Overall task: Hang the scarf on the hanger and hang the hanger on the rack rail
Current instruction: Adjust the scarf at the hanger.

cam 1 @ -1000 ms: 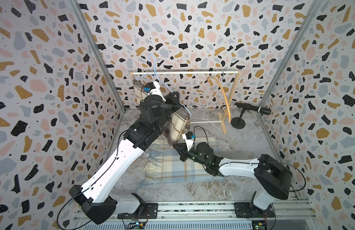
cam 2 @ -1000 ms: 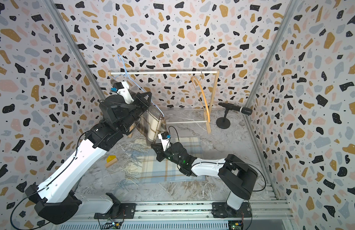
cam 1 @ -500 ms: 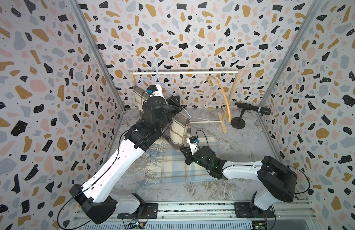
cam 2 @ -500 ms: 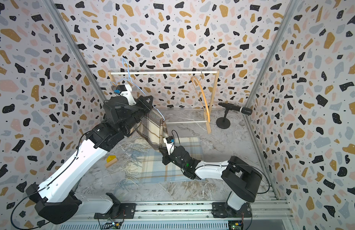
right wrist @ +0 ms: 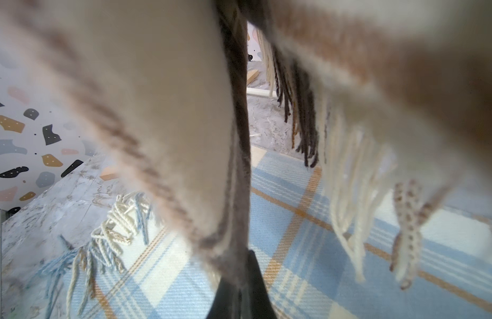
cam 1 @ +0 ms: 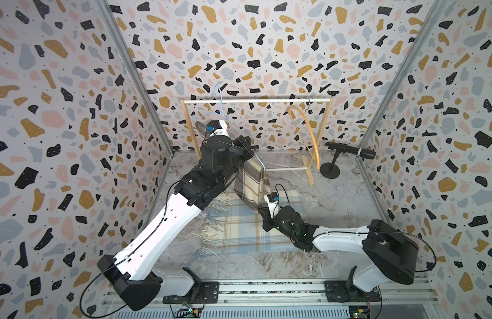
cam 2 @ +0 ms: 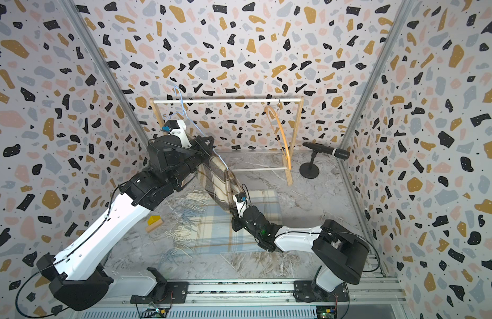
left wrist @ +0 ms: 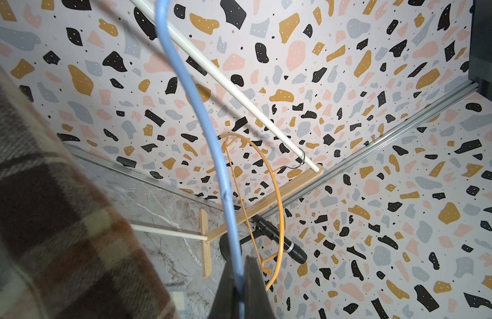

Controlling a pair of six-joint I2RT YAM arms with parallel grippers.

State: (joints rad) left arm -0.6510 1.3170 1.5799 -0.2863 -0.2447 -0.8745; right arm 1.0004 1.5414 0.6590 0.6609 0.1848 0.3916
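**Item:** brown-and-cream plaid wool scarf with fringed ends [cam 1: 250,182].
**Location:** draped over a thin blue wire hanger [cam 1: 220,106], its tails hanging above the bench.
**Held by:** the right hand [right wrist: 239,276] is clamped on the scarf's lower edge near the fringe. The left hand [left wrist: 239,276] has its jaws closed on the blue wire below the hook.
**Hook:** close by the white rail of the wooden rack [cam 1: 266,101]; whether it rests on the rail cannot be told.
**Surroundings:** a curved orange hanger [cam 1: 311,132] on the same rail; a pale blue plaid scarf [cam 1: 253,229] flat on the grey marbled bench [cam 1: 336,198]; a black microphone on a stand [cam 1: 349,150].
**Step, as judged:** the scarf is on the hanger, and the right hand is still pulling its tail down through the hanger.
**Next move calls for:** the right hand freeing the tail without dragging the scarf off, then seating the hook over the rail.
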